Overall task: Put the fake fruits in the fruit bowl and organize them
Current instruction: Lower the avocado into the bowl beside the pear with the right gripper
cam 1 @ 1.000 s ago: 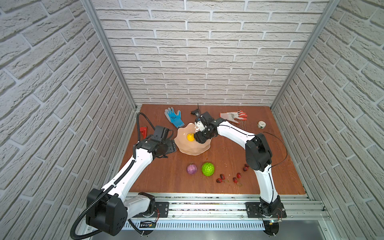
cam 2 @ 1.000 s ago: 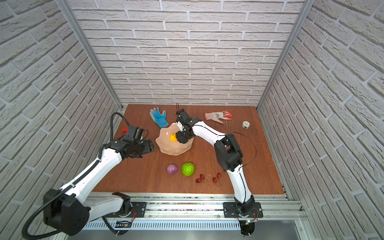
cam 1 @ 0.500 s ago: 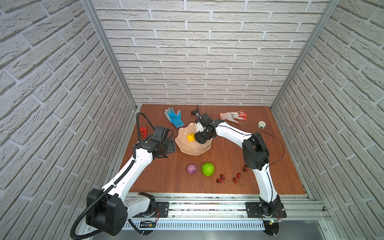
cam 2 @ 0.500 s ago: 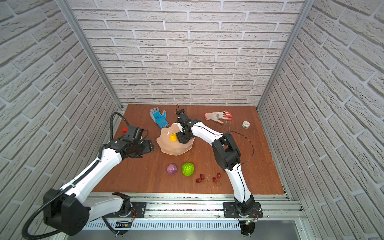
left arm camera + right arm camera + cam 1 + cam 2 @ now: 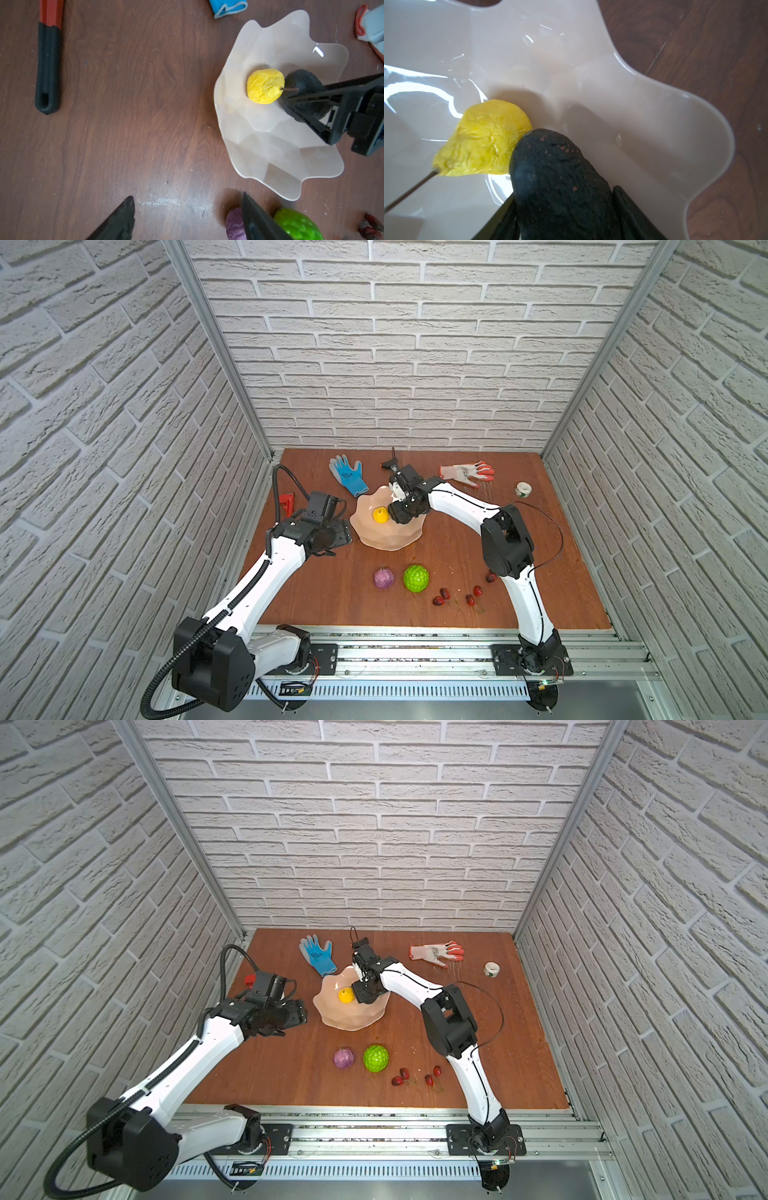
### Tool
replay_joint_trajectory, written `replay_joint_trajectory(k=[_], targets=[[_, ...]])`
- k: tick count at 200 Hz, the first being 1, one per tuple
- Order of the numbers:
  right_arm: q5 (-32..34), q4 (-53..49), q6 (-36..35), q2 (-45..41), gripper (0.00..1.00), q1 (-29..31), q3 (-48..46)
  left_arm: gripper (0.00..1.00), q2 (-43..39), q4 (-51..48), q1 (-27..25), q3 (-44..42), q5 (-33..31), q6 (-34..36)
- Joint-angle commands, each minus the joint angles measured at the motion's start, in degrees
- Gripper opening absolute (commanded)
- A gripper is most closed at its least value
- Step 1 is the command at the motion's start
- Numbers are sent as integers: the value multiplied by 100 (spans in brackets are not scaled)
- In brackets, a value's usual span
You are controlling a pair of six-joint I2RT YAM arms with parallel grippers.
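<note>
Right arm's elbow has drifted slightly toward the middle over the last second. Left arm unchanged.

Right hand [image 5: 402, 512]: closed on avocado [image 5: 560, 176], one dark finger on each side. Reaches down into bowl [image 5: 270, 155].

Avocado: low in bowl's hollow, free end right against yellow fruit [image 5: 265, 86]. Cannot tell whether it rests on the bowl floor.

Yellow fruit: lies in bowl, thin stem pointing toward avocado.

Left hand [image 5: 187, 197]: jaws wide, nothing between. Hovers over bare table [image 5: 561, 572], just left of bowl in both top views.

Bowl: on table, mid-back. Blue glove [image 5: 348, 475] near its far-left rim.

Purple fruit [image 5: 383, 578] and green ball [image 5: 416, 578]: side by side on table, in front of bowl, close together.

Cherries [image 5: 440, 597]: scattered on table right of green ball, near right arm's lower link.

Back right: orange-white glove [image 5: 465, 472], tape roll [image 5: 523, 488] further right.

Red-handled tool [image 5: 48, 62]: at table's left edge.
</note>
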Motion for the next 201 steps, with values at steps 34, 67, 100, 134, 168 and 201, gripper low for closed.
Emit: replay_joint_trajectory(k=[34, 67, 100, 134, 168, 201], targets=[[255, -28, -97, 80, 60, -2, 232, 80, -23, 20, 37, 18, -96, 16], [282, -71, -90, 91, 66, 18, 271, 80, -23, 58, 44, 8, -94, 14], [361, -57, -172, -12, 72, 54, 271, 81, 19, 65, 37, 34, -15, 36], [329, -19, -216, -46, 76, 63, 268, 81, 29, 92, 37, 52, -19, 26], [266, -9, -210, -48, 76, 76, 258, 81, 87, 69, 37, 109, 3, 42], [127, 2, -204, -136, 76, 81, 263, 81, 99, 8, 37, 149, 65, 34]])
